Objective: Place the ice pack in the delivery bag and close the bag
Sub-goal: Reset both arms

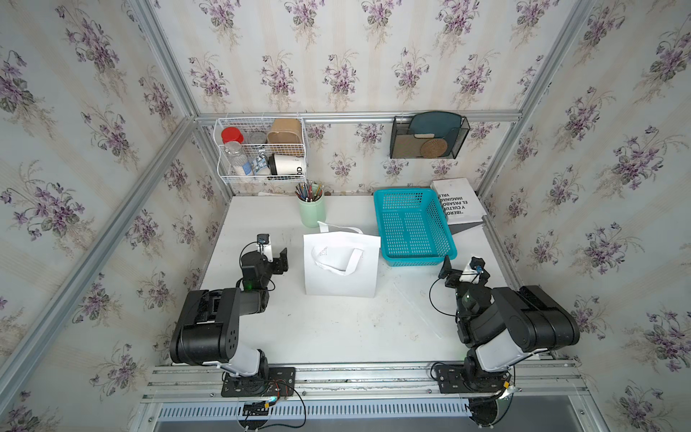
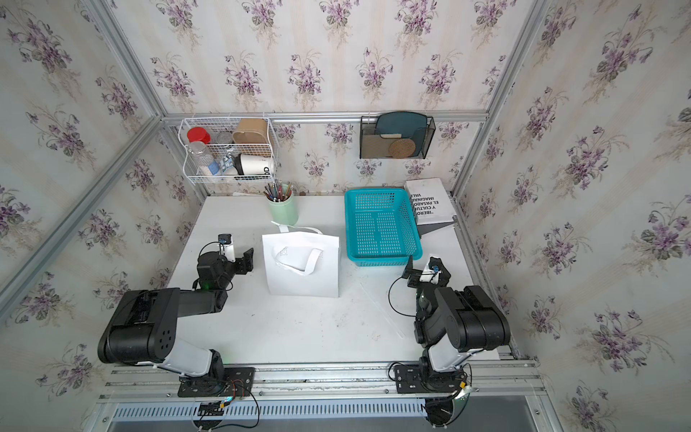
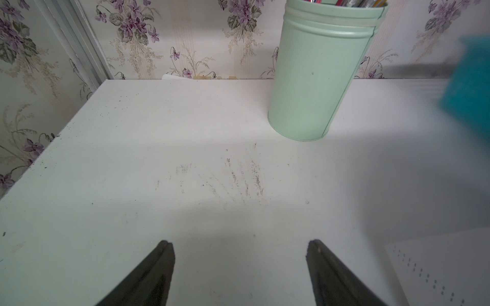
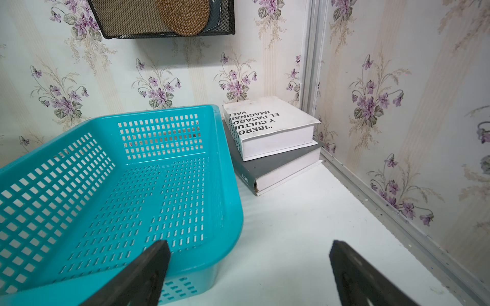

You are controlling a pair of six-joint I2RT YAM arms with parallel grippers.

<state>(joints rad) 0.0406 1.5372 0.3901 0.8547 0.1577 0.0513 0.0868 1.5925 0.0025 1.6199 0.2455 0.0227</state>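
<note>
The delivery bag [image 1: 340,269] [image 2: 303,271], white with flat loop handles, stands in the middle of the table in both top views. The ice pack is out of view in every frame. My left gripper [image 1: 279,261] [image 2: 246,260] hovers just left of the bag, open, with only bare table between its fingers in the left wrist view [image 3: 240,245]. My right gripper [image 1: 461,264] [image 2: 421,263] is to the right of the bag, at the near right corner of the turquoise basket [image 1: 418,258]; it is open and holds nothing [image 4: 250,246].
The turquoise basket [image 4: 159,137] sits empty at the back right, beside two stacked books [image 1: 458,200] [image 4: 273,124]. A green pen cup [image 1: 311,209] [image 3: 318,79] stands behind the bag. A wire rack [image 1: 261,149] and a black mesh holder [image 1: 428,136] hang on the back wall.
</note>
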